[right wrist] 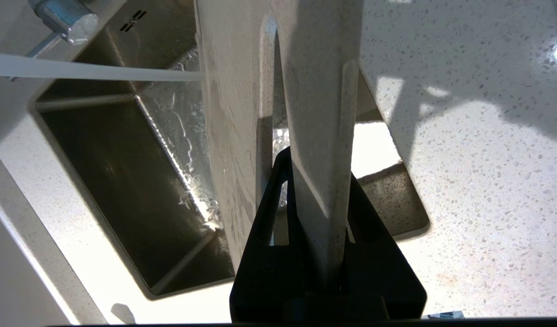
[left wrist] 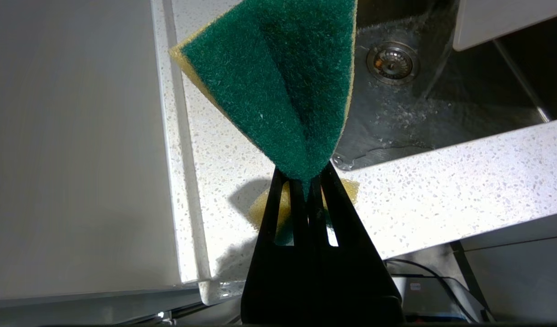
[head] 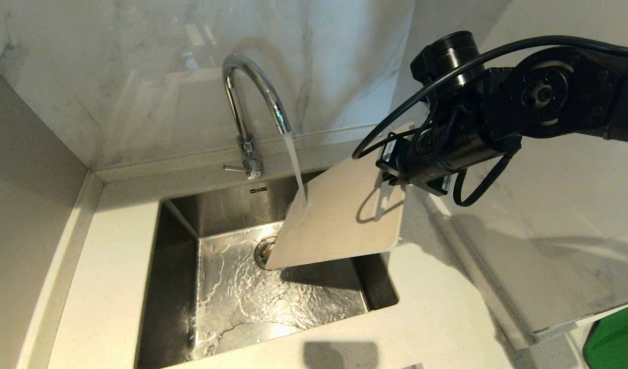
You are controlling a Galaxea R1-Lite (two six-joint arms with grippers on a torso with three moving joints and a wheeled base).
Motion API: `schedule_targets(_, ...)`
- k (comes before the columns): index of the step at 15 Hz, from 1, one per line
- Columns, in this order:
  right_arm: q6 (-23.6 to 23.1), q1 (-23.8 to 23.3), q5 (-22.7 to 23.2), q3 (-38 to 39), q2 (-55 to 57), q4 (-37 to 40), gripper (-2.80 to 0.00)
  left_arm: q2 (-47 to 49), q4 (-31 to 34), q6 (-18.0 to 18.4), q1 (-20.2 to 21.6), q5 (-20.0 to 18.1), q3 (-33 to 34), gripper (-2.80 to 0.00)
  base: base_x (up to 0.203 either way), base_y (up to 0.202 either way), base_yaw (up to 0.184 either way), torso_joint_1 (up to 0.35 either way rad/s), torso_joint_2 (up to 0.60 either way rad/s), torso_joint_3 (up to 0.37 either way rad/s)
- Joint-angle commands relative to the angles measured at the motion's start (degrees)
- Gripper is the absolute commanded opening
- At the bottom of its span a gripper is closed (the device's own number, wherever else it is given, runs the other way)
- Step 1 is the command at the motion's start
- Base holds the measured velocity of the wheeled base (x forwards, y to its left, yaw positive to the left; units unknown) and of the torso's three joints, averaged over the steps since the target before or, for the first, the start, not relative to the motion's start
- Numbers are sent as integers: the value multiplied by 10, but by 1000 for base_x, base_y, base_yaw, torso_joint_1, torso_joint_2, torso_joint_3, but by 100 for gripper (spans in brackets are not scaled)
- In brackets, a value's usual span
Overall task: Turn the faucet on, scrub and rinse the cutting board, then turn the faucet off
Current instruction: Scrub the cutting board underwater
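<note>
Water runs from the chrome faucet (head: pixel 252 97) onto the cream-white cutting board (head: pixel 339 220), which hangs tilted over the sink's right side, low corner near the drain. My right gripper (right wrist: pixel 317 172) is shut on the board's upper edge beside its slot handle; in the head view that gripper (head: pixel 394 166) sits at the board's top right. The stream (right wrist: pixel 92 71) strikes the board face (right wrist: pixel 228 136). My left gripper (left wrist: pixel 305 175) is outside the head view, held over the counter's front edge, shut on a folded green-and-yellow sponge (left wrist: pixel 278 77).
The steel sink (head: pixel 181 287) is wet, with water swirling round the drain (left wrist: pixel 392 61). The faucet's side lever (head: pixel 237 168) points left. Speckled white counter (head: pixel 437 307) surrounds the sink, and marble walls rise at the back and on the right.
</note>
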State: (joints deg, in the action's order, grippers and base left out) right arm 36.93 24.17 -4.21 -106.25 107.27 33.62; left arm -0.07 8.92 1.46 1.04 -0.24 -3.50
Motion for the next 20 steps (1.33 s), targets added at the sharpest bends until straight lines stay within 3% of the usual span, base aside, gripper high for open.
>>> schedule_targets(1,1,3,0,0,5,3,-280,-1,0,0,0,1,1,-280,0,0,0,0,0,0)
schedule_targets(20,-1,29,-1,3,4,6,-280,-1,3,-14,0,4,-8,-280,0,0,0,0,0,0)
